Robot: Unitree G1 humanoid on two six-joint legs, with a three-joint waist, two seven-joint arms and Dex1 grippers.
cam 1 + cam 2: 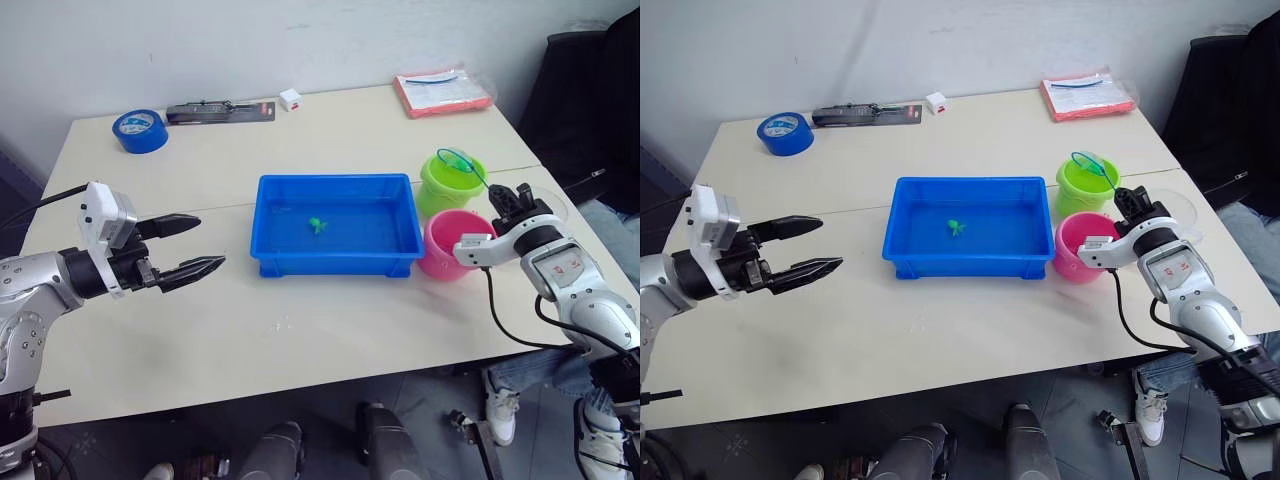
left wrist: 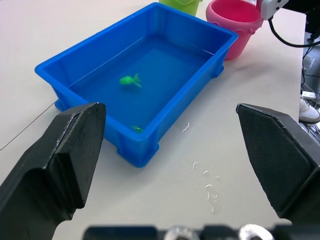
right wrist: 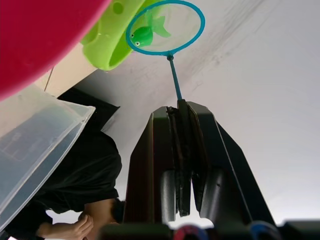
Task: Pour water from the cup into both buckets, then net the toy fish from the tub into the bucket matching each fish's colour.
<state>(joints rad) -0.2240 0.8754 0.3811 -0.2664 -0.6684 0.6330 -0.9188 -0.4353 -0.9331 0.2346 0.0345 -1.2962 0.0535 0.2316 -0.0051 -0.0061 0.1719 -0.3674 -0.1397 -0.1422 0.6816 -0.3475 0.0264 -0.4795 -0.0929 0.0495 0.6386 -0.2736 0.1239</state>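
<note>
Water: the blue tub [image 1: 335, 225] looks wet inside, and I cannot see into the buckets, so I cannot tell if the pouring is done.
Cup: the clear cup [image 1: 545, 200] sits at the right edge of the counter [image 1: 300, 330], at about 3 o'clock from the tub, partly behind the right arm.
Fish caught now: a green fish [image 3: 142, 34] lies in the net [image 3: 165, 27], and the net hangs right over the lime green bucket [image 1: 450, 180]. I think this fish is about to go in the right bucket.
Fish left: one green fish [image 2: 130, 80] sits in the middle of the tub and a second small green one [image 2: 136, 129] is by the tub wall, so I think two more scoops are left.
Right end effector [image 3: 181, 112]: its fingers are pressed together, pinching the thin net handle.
Left end effector [image 1: 190, 248]: its fingers are spread wide and hold nothing, at 9 o'clock from the tub, well apart from it.
Pink bucket [image 1: 450, 245]: just beside the tub at 4 o'clock, touching the green bucket.
Room to move: the counter in front of the tub, at 6 o'clock, is bare apart from a few water drops [image 2: 207, 175].
Tight spot: the right arm works close to both buckets, the cup and the counter's right edge, so a big swing could knock one off.
Far side: a blue tape roll [image 1: 138, 130] and a red packet [image 1: 442, 92] lie at 11 and 1 o'clock, well apart from the work.
</note>
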